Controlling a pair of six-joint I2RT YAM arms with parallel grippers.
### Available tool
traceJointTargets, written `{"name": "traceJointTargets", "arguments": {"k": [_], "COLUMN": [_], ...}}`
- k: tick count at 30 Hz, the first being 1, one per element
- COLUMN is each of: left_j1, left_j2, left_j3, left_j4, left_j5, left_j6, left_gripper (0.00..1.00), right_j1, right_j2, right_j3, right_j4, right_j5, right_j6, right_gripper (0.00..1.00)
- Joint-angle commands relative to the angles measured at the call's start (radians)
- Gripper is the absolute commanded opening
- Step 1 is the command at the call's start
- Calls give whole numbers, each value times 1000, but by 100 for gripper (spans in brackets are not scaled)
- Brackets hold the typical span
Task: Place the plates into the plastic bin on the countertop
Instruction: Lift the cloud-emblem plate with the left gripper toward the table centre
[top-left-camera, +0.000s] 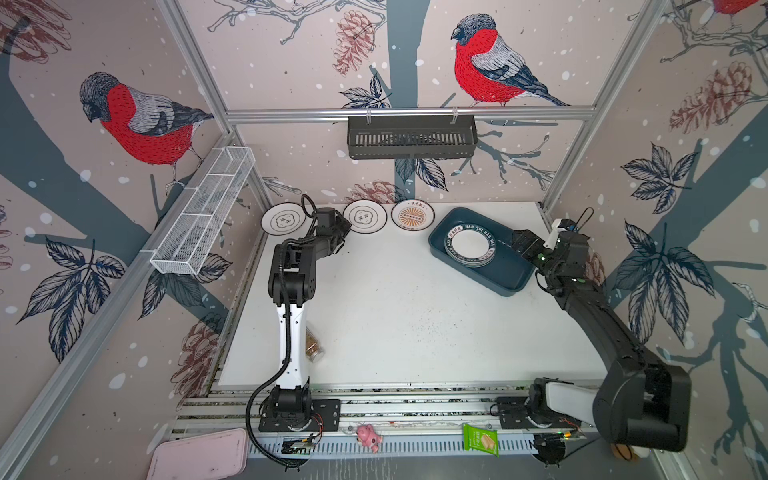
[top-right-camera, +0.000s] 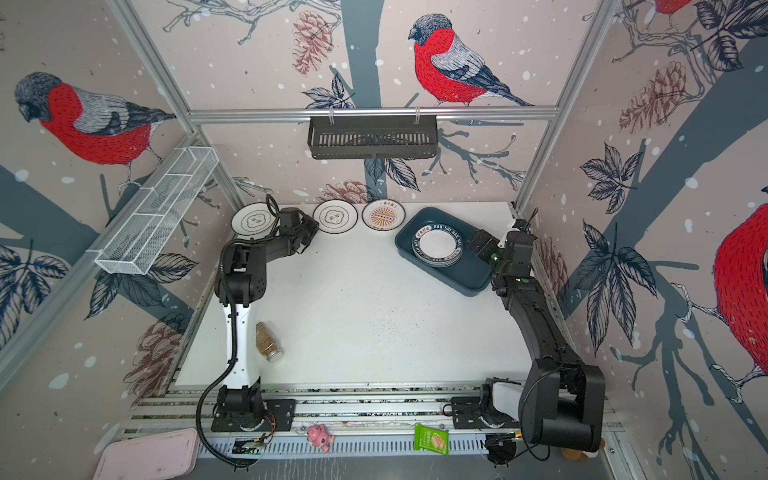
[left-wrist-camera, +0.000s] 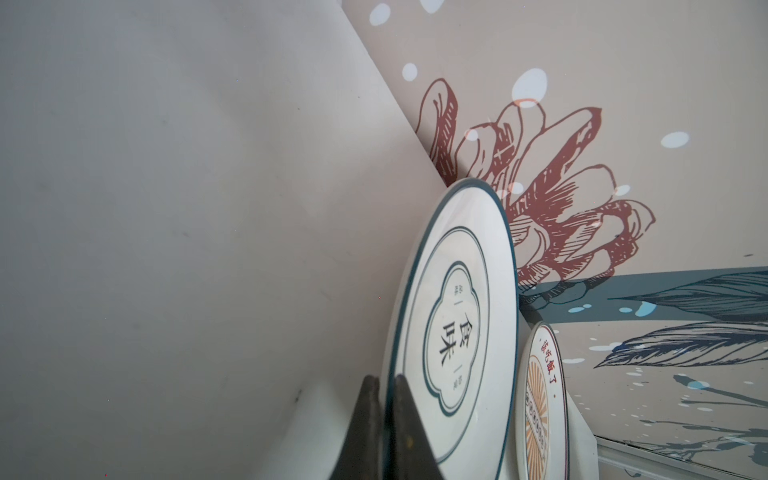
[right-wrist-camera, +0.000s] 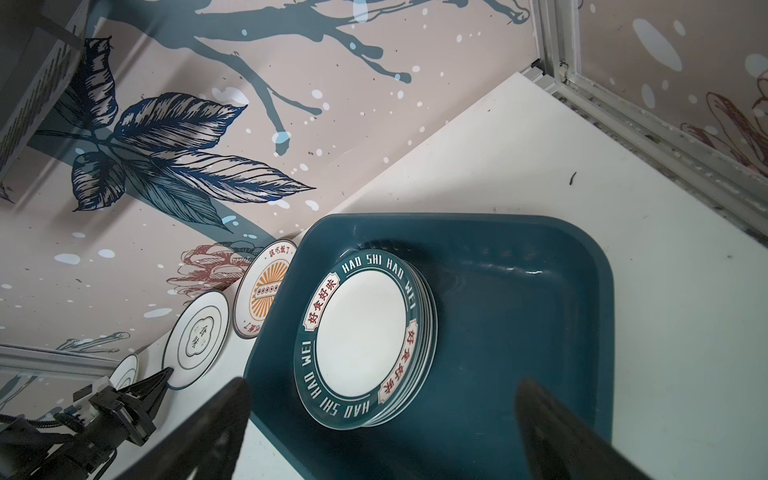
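Three plates (top-left-camera: 283, 219) lay on the table (top-left-camera: 395, 316), at the back. Your left end effector (left-wrist-camera: 384, 386) was clamped on the middle plate (left-wrist-camera: 453, 332), pinching its rim: stiff, glazed, probably slippery and breakable. The bin (top-left-camera: 511, 276) held a stack (top-left-camera: 471, 246); your right end effector (top-left-camera: 519, 245) gaped empty.

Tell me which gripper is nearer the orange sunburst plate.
Left. The left gripper pinches the rim of the middle cloud plate beside the sunburst plate; the right gripper hangs open over the plastic bin, farther off.
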Motion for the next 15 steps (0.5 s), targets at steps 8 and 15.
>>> {"name": "traceJointTargets", "arguments": {"k": [8,15], "left_j1": [14,18], "left_j2": [-56,-84], "left_j3": [-80,-113], "left_j4": [28,42], "left_j5": [-4,-1], "left_j6": [18,18], "left_gripper": [0,0], "right_j1": [2,2], "right_j2": [13,21], "right_j3": [1,-1], "right_j4": [30,37], "right_j5": [-26,-37], "right_j6": [4,9], "right_gripper": [99,99]}}
